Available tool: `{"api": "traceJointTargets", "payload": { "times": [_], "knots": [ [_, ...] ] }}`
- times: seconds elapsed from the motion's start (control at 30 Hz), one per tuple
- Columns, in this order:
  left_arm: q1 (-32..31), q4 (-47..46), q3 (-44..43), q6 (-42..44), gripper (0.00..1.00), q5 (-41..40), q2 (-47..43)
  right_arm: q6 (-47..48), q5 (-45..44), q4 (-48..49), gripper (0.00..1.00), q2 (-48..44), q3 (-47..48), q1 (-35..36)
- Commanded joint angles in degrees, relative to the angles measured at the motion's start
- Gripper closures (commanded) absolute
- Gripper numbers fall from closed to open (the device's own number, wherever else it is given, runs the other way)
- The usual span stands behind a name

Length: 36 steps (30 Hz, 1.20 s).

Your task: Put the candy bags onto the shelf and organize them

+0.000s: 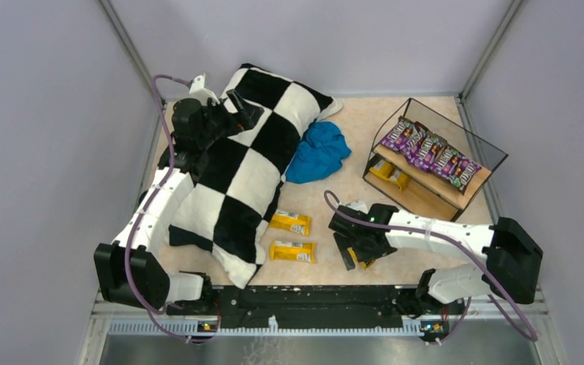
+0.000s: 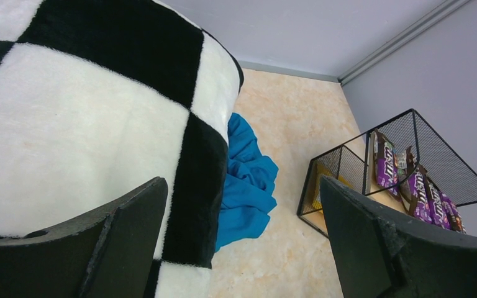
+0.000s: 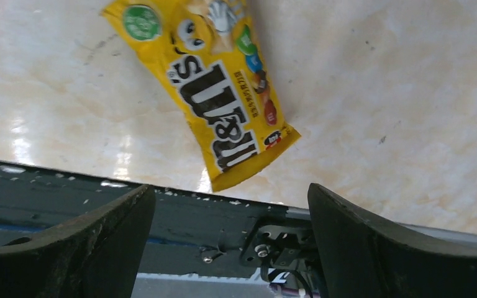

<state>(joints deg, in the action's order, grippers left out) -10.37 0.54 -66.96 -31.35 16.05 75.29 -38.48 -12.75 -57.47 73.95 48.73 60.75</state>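
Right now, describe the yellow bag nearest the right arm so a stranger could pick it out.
Start at the table's near edge, right of the pillow. Under the open right tool lies one yellow bag, tilted and alone; the other two loose yellow bags lie together beside the pillow.

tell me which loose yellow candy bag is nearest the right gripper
The yellow bag directly below the open right gripper; the other two lie farther left, beside the pillow.

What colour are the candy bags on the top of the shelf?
Purple candy bags, lined up on the shelf; the top view shows them best.
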Motion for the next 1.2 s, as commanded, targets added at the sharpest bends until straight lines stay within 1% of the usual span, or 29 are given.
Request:
{"api": "traceJointTargets", "payload": {
  "times": [0.0, 0.07, 0.13, 0.3, 0.4, 0.47, 0.53, 0.6, 0.67, 0.77, 0.83, 0.93, 1.1, 1.17],
  "knots": [
    [-0.7, -1.4, -1.1, 0.9, 0.02, -0.1, -0.1, -6.1, -4.6, -1.1, 0.08, 2.1, -2.4, 0.9],
    [-1.1, -1.0, -1.3, 1.4, 0.02, -0.6, 0.0, -7.8, -5.0, 2.3, 0.08, 1.9, -3.9, 0.9],
    [-1.4, -0.9, -1.4, 1.5, 0.01, -0.8, 0.0, -10.9, -7.2, 3.5, 0.08, 1.8, -5.1, 0.9],
    [-1.8, -0.8, -1.6, 1.7, 0.01, -1.0, -0.2, -19.7, -20.8, -3.0, 0.08, 4.5, -4.0, -0.5],
    [-1.9, -0.8, -1.6, 1.8, 0.01, -1.2, -0.3, -22.0, -26.7, -6.4, 0.08, 5.3, -2.3, -1.3],
    [-1.9, -0.8, -1.8, 1.7, 0.02, -0.9, -0.4, -22.5, -29.1, -6.3, 0.07, 5.0, -2.3, -3.2],
    [-2.0, -0.8, -1.7, 1.8, 0.01, -0.8, -0.7, -20.6, -27.1, -2.2, 0.07, 4.1, -4.0, -6.4],
    [-2.0, -0.8, -1.7, 2.0, 0.02, -1.4, -0.9, -19.7, -26.4, 1.5, 0.07, 3.0, -4.5, -7.4],
    [-2.0, -0.8, -1.7, 2.2, 0.02, -1.8, -0.7, -14.2, -24.0, 6.2, 0.07, 1.7, -3.4, -7.0],
    [-2.0, -0.8, -1.8, 2.2, 0.02, -1.5, -0.7, -3.7, -19.3, 10.2, 0.07, 0.2, -0.3, -3.1],
    [-2.0, -0.8, -1.9, 2.1, 0.01, -1.3, -0.9, 0.0, -18.2, 9.0, 0.06, 1.0, 2.9, 0.2],
    [-2.0, -0.8, -1.9, 2.2, 0.01, -1.6, -1.3, 2.6, -18.1, 4.8, 0.06, 5.0, 6.7, 4.7],
    [-2.0, -0.8, -1.9, 2.2, 0.01, -1.4, -1.0, 10.1, -18.8, 0.4, 0.05, 14.2, 12.0, 13.4],
    [-2.0, -0.8, -1.9, 2.2, 0.01, -1.5, -0.9, 11.6, -21.5, -1.3, 0.05, 18.6, 13.1, 16.1]
  ]
}}
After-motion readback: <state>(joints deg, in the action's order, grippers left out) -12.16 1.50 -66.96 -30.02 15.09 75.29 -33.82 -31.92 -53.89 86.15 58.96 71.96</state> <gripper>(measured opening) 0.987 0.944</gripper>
